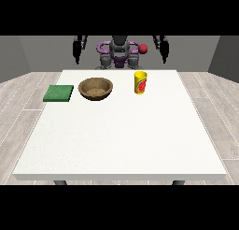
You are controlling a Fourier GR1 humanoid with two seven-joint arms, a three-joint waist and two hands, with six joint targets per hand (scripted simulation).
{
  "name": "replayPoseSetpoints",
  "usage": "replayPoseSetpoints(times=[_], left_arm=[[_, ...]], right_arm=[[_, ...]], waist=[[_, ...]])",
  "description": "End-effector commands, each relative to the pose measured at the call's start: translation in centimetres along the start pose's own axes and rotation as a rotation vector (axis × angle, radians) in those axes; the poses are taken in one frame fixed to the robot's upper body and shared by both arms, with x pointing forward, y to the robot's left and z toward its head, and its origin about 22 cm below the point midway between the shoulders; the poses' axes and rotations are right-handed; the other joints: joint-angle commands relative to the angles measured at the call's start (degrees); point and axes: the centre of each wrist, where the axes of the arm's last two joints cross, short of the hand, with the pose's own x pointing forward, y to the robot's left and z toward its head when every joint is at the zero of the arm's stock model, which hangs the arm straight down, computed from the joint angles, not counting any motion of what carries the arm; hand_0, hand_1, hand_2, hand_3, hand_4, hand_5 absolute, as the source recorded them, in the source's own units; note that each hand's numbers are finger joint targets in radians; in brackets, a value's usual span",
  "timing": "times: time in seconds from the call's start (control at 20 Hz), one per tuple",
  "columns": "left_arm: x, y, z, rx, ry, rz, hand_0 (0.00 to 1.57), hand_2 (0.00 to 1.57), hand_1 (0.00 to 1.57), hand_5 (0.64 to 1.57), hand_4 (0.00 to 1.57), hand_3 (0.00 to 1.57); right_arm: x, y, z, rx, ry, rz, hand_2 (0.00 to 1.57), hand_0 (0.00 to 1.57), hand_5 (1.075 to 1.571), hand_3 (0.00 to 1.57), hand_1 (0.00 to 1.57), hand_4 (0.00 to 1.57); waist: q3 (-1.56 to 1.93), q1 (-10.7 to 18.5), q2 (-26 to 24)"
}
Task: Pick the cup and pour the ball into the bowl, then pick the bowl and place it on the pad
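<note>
You have one yellow cup (140, 82), one wooden bowl (95, 89) and one green pad (59, 93) on the worktop (121, 135); two hands (79, 47) (162, 46) hang raised, holding nothing; finger spread you cannot tell.

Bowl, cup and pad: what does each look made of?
Bowl: probably wood, matte brown with a speckled, grainy inside. Cup: likely plastic, smooth yellow with a red printed mark. Pad: flat, dull green, perhaps foam or fabric; the look leaves that open.
</note>
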Motion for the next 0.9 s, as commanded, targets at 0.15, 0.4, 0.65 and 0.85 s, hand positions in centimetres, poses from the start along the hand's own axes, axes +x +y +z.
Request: replayPoseSetpoints(times=[0.15,0.4,0.65,0.85], left_arm=[[2.6,1.0,-0.3,-0.001,-0.019,-0.027,0.0,0.0,0.0,1.562,0.0,0.0],[1.2,-3.0,3.1,0.013,0.208,0.259,0.0,0.0,0.0,1.563,0.0,0.0],[3.3,-3.6,5.6,0.04,0.205,0.241,0.0,0.0,0.0,1.551,0.0,0.0],[5.9,-4.0,6.6,0.018,0.116,0.213,0.0,0.0,0.0,1.551,0.0,0.0]], right_arm=[[2.8,-0.8,-0.3,0.005,-0.032,0.021,0.0,0.0,1.57,0.0,0.0,0.58],[0.9,0.0,3.6,-0.011,0.202,-0.214,0.0,0.0,1.57,0.0,0.0,0.52],[3.6,-1.2,5.9,-0.028,0.208,-0.245,0.0,0.0,1.569,0.0,0.0,0.53],[4.5,-0.6,7.9,-0.018,0.149,-0.236,0.0,0.0,1.57,0.0,0.0,0.5]], waist=[[0.41,0.1,-13.5],[0.45,-2.2,-26.5],[0.43,-1.7,-24.7],[0.45,-2.0,-19.8]])
